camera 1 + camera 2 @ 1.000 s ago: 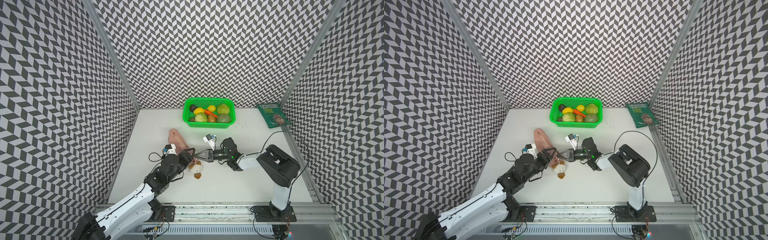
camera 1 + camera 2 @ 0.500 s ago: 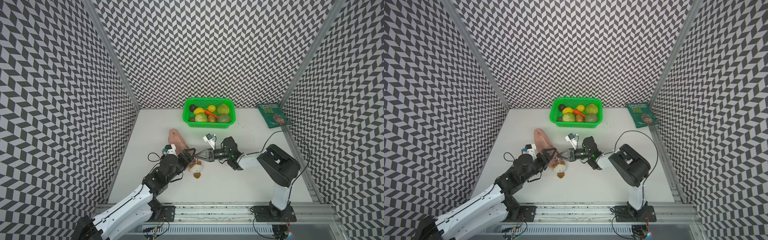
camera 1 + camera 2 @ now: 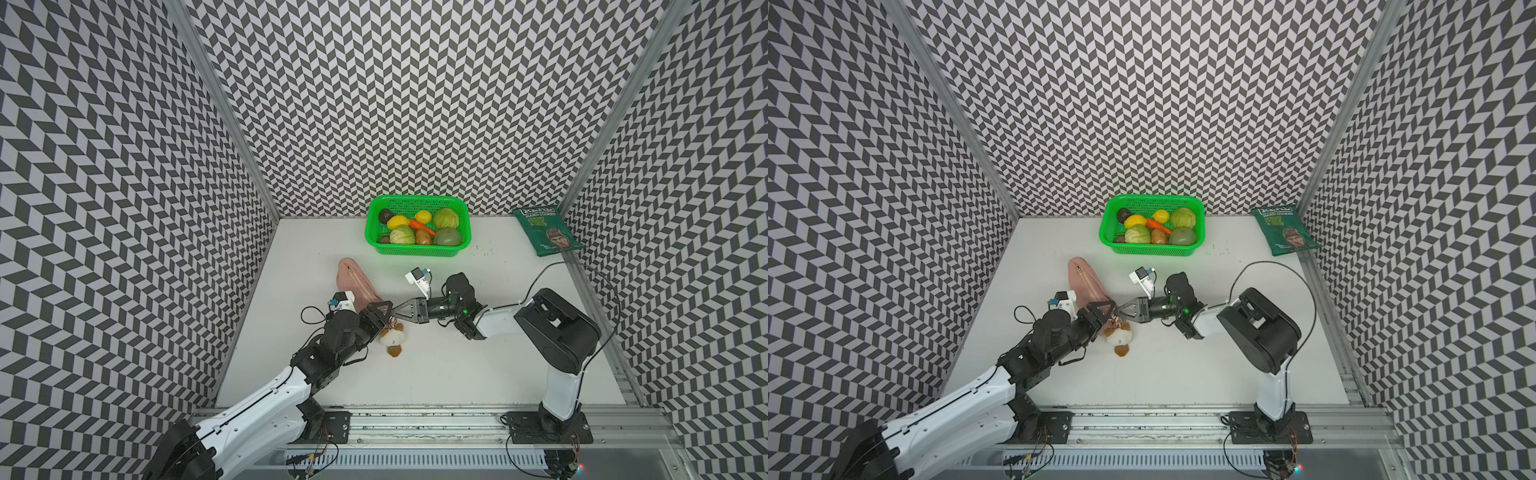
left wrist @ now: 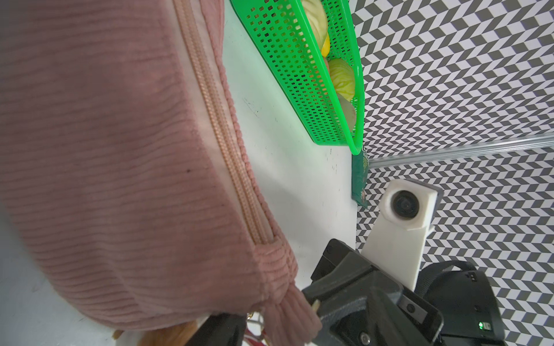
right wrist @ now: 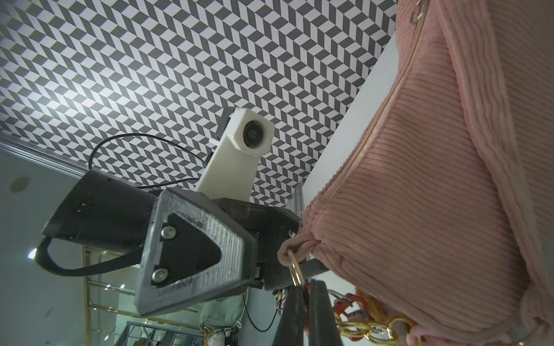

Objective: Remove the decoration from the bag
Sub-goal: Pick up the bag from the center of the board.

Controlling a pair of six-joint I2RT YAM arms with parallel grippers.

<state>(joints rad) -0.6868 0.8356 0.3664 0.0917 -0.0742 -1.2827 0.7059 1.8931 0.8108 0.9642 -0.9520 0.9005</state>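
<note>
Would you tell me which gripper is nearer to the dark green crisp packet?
Right. The right gripper, shut on the ring at the corner of the bag, lies on the side of the crisp packet; the left gripper sits just beyond it, farther away.

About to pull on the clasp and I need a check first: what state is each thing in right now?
bag: lying on the table, zipper closed.
decoration: on the table at the bag's near end, apparently not yet unclipped.
ring: through the bag's end tab, pinched by the right gripper.
right gripper: shut on the ring.
left gripper: at the bag's near end; open, not gripping.
basket: upright, holding toy vegetables.
</note>
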